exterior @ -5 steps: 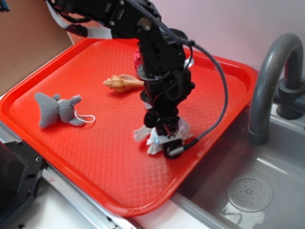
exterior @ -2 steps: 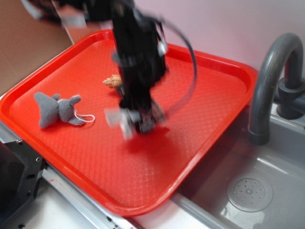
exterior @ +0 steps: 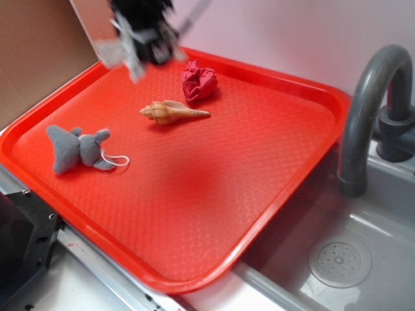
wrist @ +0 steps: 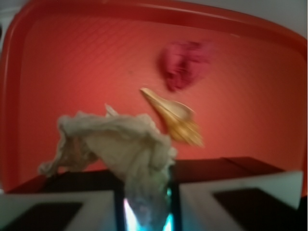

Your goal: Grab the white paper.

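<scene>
I see my fingers clamped on the white paper, which hangs bunched between them, lifted above the red tray's far left corner; the exterior view is blurred.

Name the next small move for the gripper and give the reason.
Probably just hold the grip and stop rising. The wrist view shows the white paper pinched between the fingers of the gripper, and the exterior view shows the gripper high above the red tray, clear of the seashell and red paper ball.
</scene>
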Available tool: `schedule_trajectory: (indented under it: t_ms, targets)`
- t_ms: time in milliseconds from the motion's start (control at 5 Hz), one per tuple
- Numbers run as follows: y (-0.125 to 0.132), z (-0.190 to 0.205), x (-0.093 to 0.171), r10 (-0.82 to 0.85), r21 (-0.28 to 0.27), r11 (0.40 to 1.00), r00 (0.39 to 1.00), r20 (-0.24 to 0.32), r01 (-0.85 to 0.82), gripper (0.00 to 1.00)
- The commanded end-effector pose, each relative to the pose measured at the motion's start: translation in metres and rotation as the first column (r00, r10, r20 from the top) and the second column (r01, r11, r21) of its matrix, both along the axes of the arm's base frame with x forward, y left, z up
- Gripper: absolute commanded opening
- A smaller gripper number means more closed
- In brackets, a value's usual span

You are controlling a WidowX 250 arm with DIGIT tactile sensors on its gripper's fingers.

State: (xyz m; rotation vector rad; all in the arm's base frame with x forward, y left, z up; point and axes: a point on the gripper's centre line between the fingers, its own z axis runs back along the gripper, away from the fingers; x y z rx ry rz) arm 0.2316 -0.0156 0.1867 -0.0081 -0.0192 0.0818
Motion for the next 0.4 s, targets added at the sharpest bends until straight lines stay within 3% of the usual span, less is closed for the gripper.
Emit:
schedule_trajectory:
  t_ms: [0, 200]
  targets:
    - [0.0344, 0.0452, -0.0227, 0.194, -0.047, 0.981, 0.976, 0.101, -0.190, 0.00]
    - [0.0340, 0.0365, -0.0151, 0.124, 0.000, 0.992, 0.989, 0.081, -0.125, 0.00]
